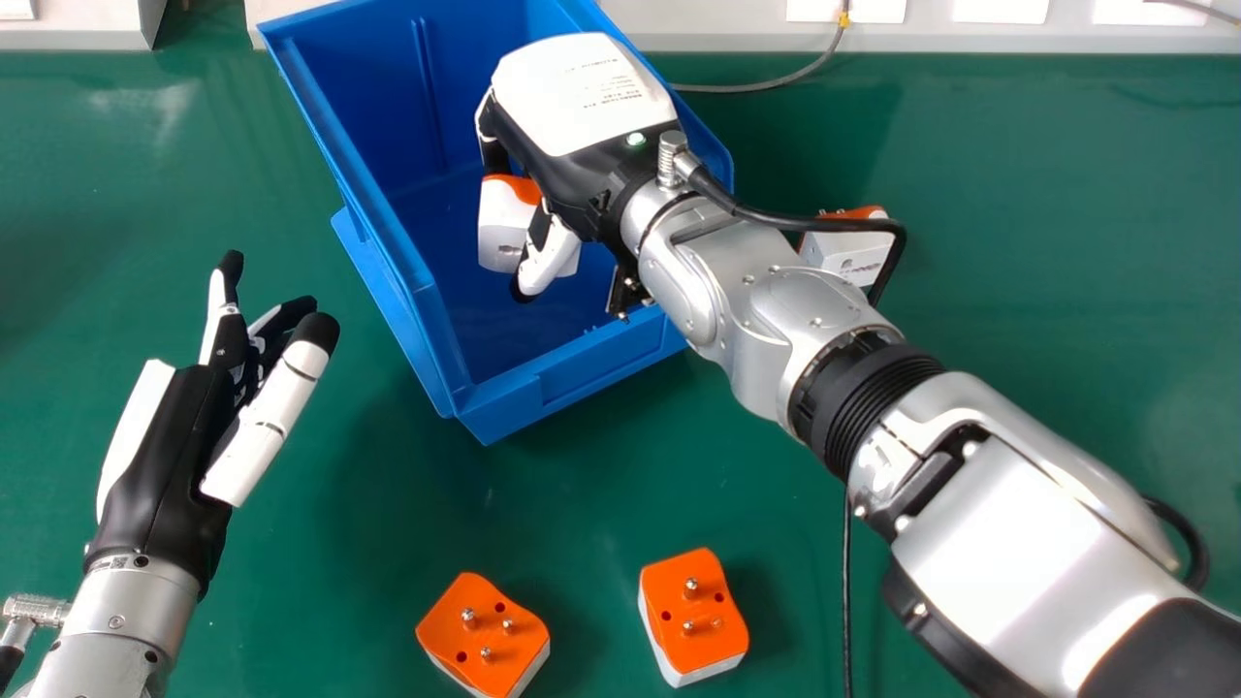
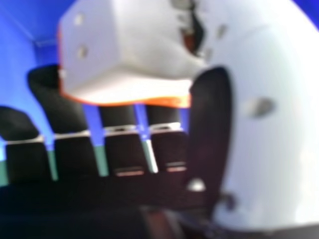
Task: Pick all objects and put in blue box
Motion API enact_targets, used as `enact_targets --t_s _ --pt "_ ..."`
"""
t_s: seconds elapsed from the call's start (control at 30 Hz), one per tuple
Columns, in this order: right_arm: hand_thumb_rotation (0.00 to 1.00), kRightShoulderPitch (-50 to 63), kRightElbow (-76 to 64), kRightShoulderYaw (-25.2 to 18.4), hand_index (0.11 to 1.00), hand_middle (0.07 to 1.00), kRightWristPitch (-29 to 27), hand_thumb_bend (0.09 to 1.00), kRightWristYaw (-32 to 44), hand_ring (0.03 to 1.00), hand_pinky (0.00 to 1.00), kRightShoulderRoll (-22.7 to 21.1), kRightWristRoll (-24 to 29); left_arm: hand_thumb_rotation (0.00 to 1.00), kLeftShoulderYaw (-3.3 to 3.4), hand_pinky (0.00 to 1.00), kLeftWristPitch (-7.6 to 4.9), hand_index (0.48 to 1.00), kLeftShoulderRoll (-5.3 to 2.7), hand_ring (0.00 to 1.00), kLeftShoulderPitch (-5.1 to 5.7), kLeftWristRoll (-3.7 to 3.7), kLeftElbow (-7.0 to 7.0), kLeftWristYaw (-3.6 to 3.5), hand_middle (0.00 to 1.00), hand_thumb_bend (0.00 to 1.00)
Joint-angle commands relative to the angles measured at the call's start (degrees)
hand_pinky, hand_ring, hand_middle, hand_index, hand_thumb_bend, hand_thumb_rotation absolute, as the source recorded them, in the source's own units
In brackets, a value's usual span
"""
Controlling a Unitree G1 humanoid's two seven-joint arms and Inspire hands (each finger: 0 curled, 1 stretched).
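Over the blue box (image 1: 388,242), my right hand (image 1: 582,107) is curled round a white and orange adapter (image 1: 504,223), which hangs inside the box's opening. In the right hand view that adapter (image 2: 134,55) sits between the thumb and the fingers of my right hand (image 2: 259,129). My left hand (image 1: 165,465) stays left of the box, its fingers relaxed and holding nothing. Two orange-topped adapters lie pins up near the bottom edge, one on the left (image 1: 485,630) and one on the right (image 1: 693,616). Another adapter (image 1: 848,247) rests right of the box, partly behind my right arm.
Green table surface (image 1: 1047,194) surrounds the box. My silver right forearm crosses from the lower right, with a black cable looped along it. A grey cable (image 1: 776,82) and a white ledge (image 1: 717,34) run along the far edge.
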Motion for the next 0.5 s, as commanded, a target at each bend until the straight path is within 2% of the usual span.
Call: enact_targets --t_s 0.0,0.1,0.13,0.17,0.2,0.23,0.33,0.47 --pt "0.02 -1.6 -0.5 -1.9 0.509 0.447 0.2 0.516 -0.8 0.279 0.23 0.6 2.4 0.84 0.02 0.85 -0.40 0.946 -0.15 0.90 0.19 0.02 -1.81 0.43 0.91 0.59" --pt "0.01 -0.7 -0.7 -3.3 0.517 0.449 0.7 0.515 -0.3 0.300 0.24 0.9 4.5 0.84 0.01 0.85 -0.73 0.946 -0.39 0.90 0.31 -0.22 -1.94 0.22 0.91 0.58" --pt "0.01 -0.6 -0.7 -2.3 0.505 0.467 0.8 0.514 -0.5 0.332 0.28 0.8 3.7 0.84 0.00 0.85 -0.74 0.946 -0.45 0.90 0.32 -0.30 -1.96 0.16 0.91 0.58" --pt "0.01 -0.6 -0.7 -1.0 0.505 0.467 0.7 0.514 -0.8 0.332 0.28 0.4 2.6 0.84 -0.01 0.85 -0.71 0.946 -0.52 0.90 0.35 -0.37 -2.00 0.11 0.91 0.58" --pt "0.04 -0.6 -0.7 0.0 0.503 0.512 0.7 0.512 -1.1 0.395 0.34 0.2 1.8 0.85 -0.01 0.85 -0.68 0.946 -0.56 0.90 0.36 -0.41 -2.03 0.07 0.91 0.58" --pt "0.04 -0.6 -0.7 0.9 0.503 0.512 0.4 0.512 -1.5 0.395 0.34 -0.2 1.0 0.85 -0.03 0.85 -0.62 0.946 -0.61 0.90 0.39 -0.44 -2.11 0.05 0.91 0.58" --pt "0.25 0.1 -1.2 2.0 0.668 0.698 -0.4 0.553 -3.4 0.625 0.53 -1.0 0.1 0.84 0.05 0.85 -0.65 0.946 -0.65 0.90 0.26 -0.78 -1.82 -0.16 0.91 0.58" --pt "0.40 0.9 -1.9 0.2 0.807 0.849 -0.8 0.583 -4.2 0.799 0.68 -1.1 2.1 0.84 -0.06 0.85 -0.34 0.946 -0.82 0.90 0.04 -0.91 -1.66 -0.19 0.91 0.59"
